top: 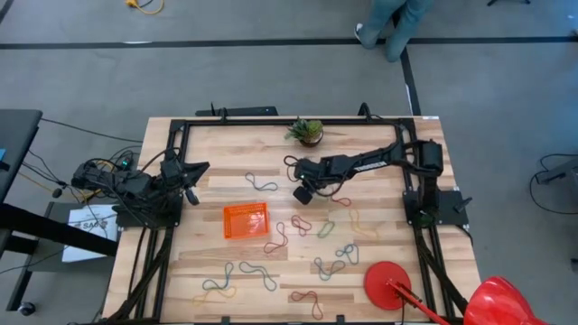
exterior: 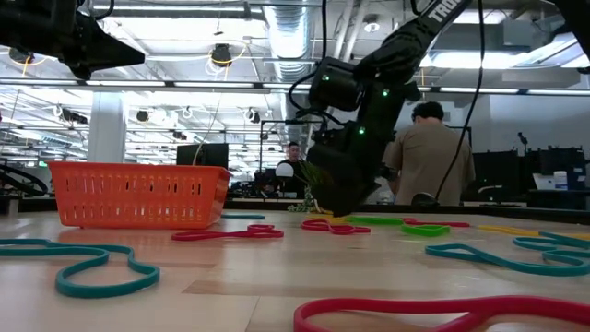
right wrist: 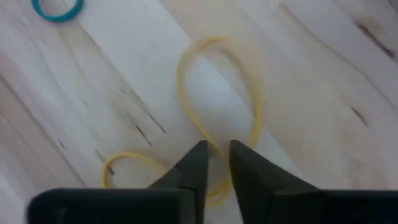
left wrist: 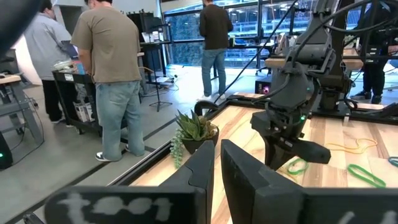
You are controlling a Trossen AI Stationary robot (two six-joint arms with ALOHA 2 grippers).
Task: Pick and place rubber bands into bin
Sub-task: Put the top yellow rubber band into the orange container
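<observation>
My right hand (right wrist: pixel 213 163) is down at the surface (top: pixel 208 203) beyond the bin (top: pixel 245 220), on the side toward the small potted plant (top: pixel 307 132), with its fingers pinched nearly together across the crossing of a yellow rubber band (right wrist: pixel 214 118). I judge I am clamping that thin waist because it is the one spot where both strands of the floppy loop can be caught at once; whether the band is truly gripped or only straddled I cannot say for certain, but the gap between the fingertips is a narrow slit with the strand running into it. My left hand (left wrist: pixel 216 168) waits off the plant-less side of the bin, near the surface's edge, raised and pointing across it, fingers almost closed on nothing. The other rubber bands (top: pixel 262 184) lie scattered all around the bin, mostly on its side away from the plant, and the bin looks empty from above, so I judge the work is barely begun. Only my right wrist view clearly shows the yellow loop under my fingertips; from overhead my arm hides it. The low view alone shows the bin's mesh wall and how flat the bands lie, and the left wrist view shows people standing in the room beyond the plant.
</observation>
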